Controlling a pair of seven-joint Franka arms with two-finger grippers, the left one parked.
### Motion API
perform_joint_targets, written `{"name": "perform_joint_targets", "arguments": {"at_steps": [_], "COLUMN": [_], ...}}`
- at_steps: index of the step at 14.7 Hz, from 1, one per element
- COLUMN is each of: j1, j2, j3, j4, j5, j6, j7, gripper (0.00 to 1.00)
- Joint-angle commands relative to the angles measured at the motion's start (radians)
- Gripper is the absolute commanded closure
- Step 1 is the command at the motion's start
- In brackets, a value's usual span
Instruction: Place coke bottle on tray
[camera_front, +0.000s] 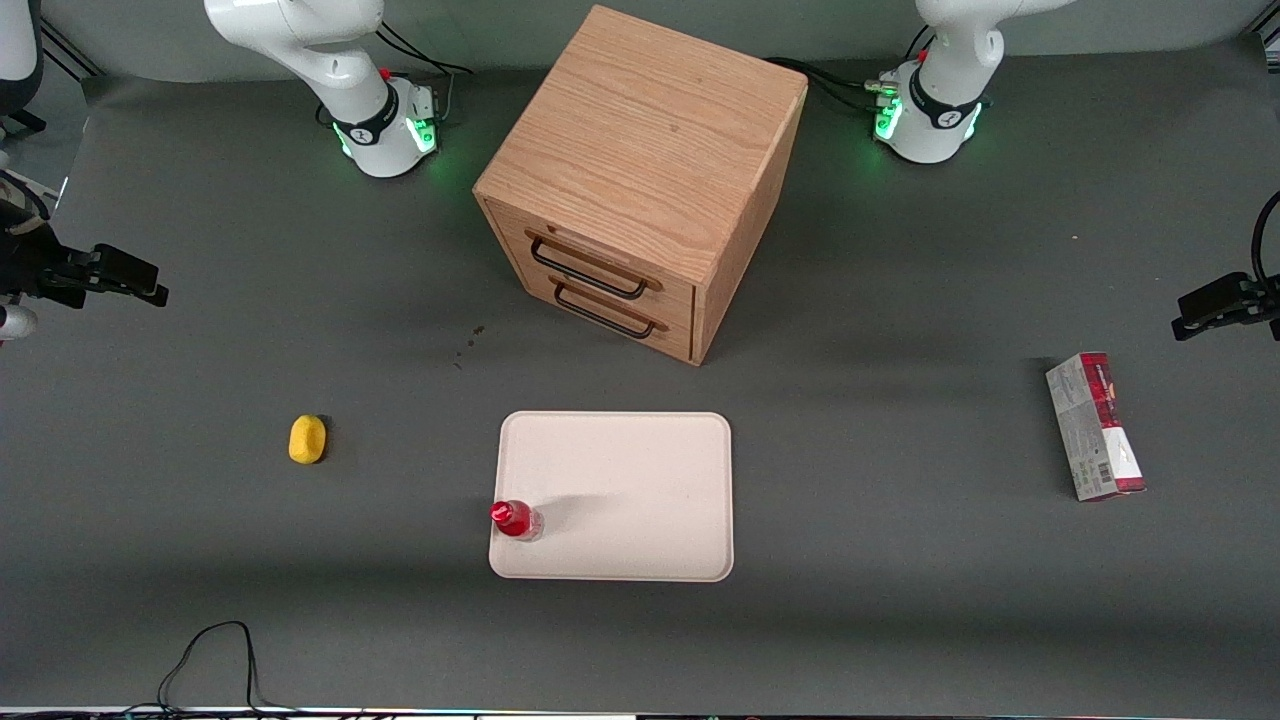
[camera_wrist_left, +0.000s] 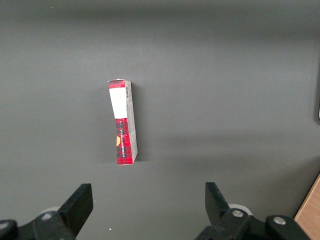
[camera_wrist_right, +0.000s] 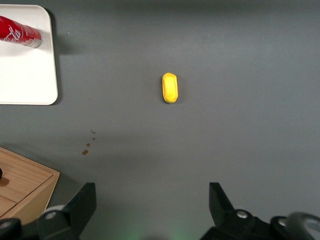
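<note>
Coke bottle upright on tray corner; yellow lump nearby. Gripper high above tabletop, jaws released, empty.

The working arm's glossy white rounded base is showing a black band, a red dot and glowing green lights, with black cables trailing from it. Its matte black two-finger gripper is showing wedge-shaped fingers set wide apart and silver screws on its grey-and-black body.
</note>
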Motion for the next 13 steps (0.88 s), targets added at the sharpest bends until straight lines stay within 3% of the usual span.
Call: {"name": "perform_joint_targets", "arguments": {"at_steps": [1, 13], "j1": [0.013, 0.017], "j2": [-0.003, -0.004], "j3": [-0.004, -0.007], "j4": [0.021, 0.019], "j5": [-0.012, -0.011], "j6": [-0.026, -0.049], "j7": [0.031, 0.034], "gripper": [0.0, 0.0]}}
